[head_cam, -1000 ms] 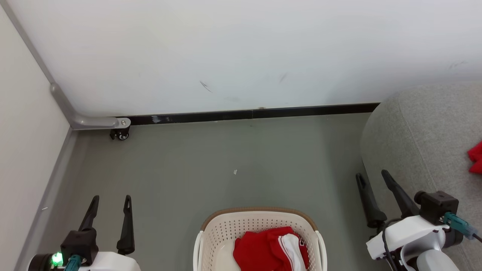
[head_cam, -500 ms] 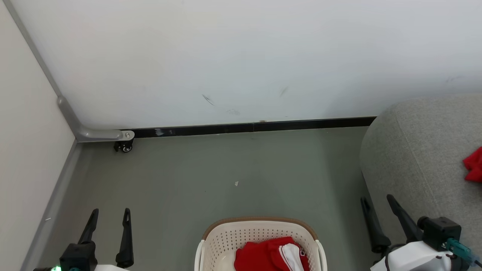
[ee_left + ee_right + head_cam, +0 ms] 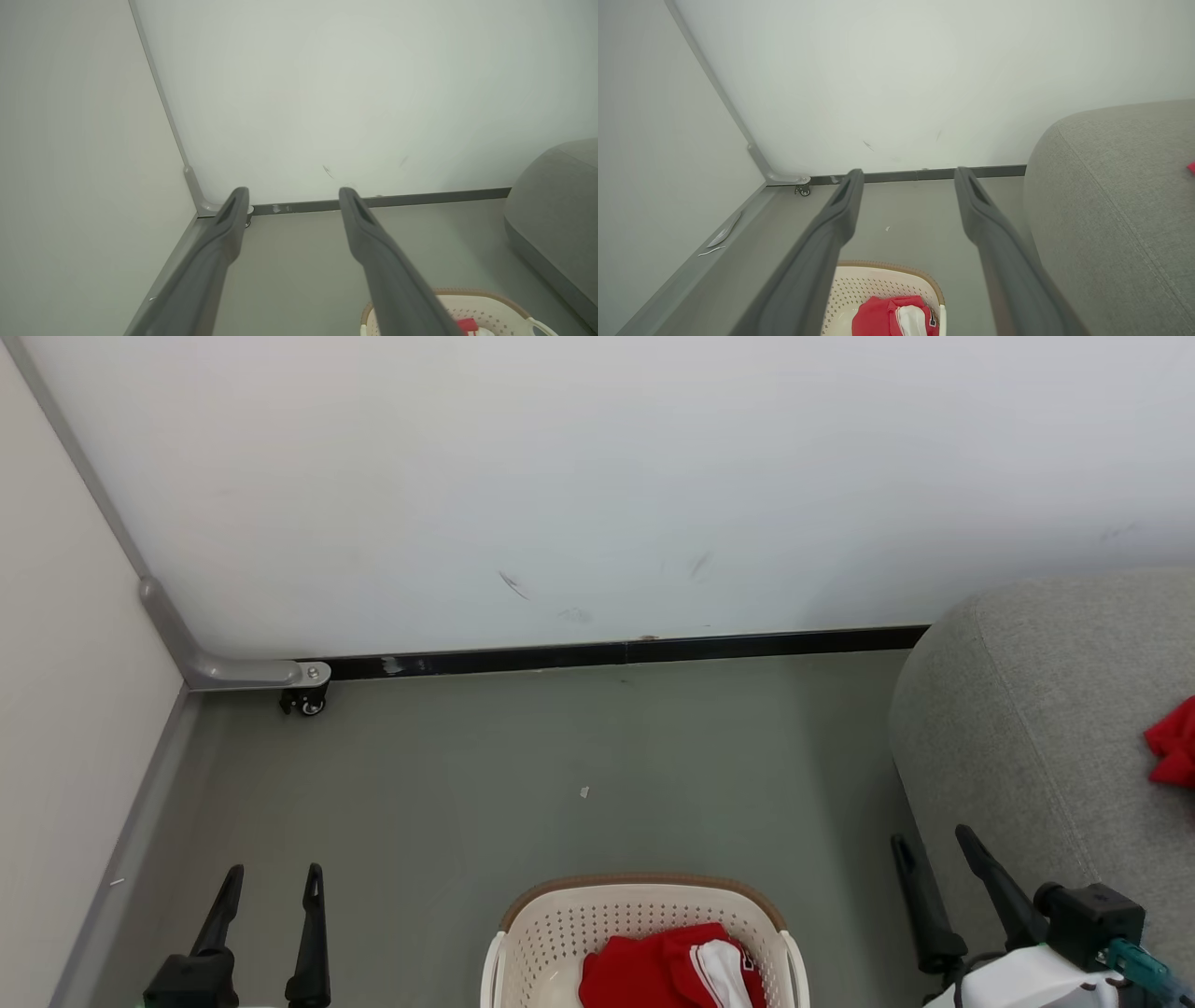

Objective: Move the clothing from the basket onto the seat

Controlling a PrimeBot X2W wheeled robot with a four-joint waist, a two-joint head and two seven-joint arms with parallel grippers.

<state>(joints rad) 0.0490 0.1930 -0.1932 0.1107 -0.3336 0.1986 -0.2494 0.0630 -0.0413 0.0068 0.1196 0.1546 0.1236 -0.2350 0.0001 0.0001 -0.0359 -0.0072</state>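
Note:
The cream basket (image 3: 560, 915) with its brown rim stands on the floor at the bottom centre of the head view. Red-and-white clothing (image 3: 672, 971) lies bunched inside it, and the same clothing (image 3: 892, 319) and basket (image 3: 873, 280) appear low in the right wrist view. Another red garment (image 3: 1172, 742) rests on the grey seat (image 3: 1027, 728) at the right edge. My left gripper (image 3: 273, 875) is open at the lower left, empty, left of the basket. My right gripper (image 3: 931, 840) is open and empty between basket and seat.
A white wall (image 3: 597, 476) with a black skirting strip runs behind the grey floor (image 3: 523, 756). A partition on a small caster (image 3: 303, 702) closes the left side. A scrap of paper (image 3: 584, 791) lies on the floor beyond the basket.
The head camera has tilted up, so the whole scene sits lower in frame. Both grippers now sit lower in the picture; the right one dropped more. The clothing has not moved.

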